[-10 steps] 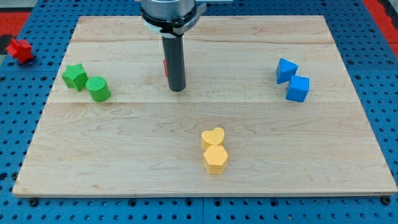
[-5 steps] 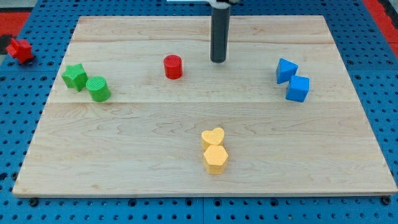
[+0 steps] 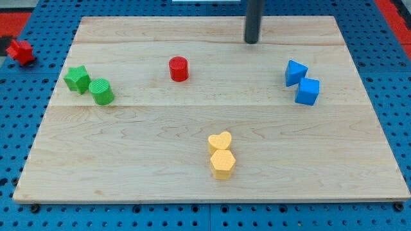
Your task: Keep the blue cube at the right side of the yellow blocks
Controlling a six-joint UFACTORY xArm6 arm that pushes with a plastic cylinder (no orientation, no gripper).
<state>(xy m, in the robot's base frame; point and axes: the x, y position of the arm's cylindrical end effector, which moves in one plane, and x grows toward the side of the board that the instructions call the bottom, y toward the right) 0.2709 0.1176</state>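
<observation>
Camera view: rod cut off at top edge, my tip (image 3: 252,42) bare, well above-left of blue cube (image 3: 307,92).

My tip (image 3: 252,42) stands near the view's top, well apart from the blue cube (image 3: 307,92), which sits right of the yellow heart (image 3: 220,141) and yellow hexagon (image 3: 222,164).
</observation>
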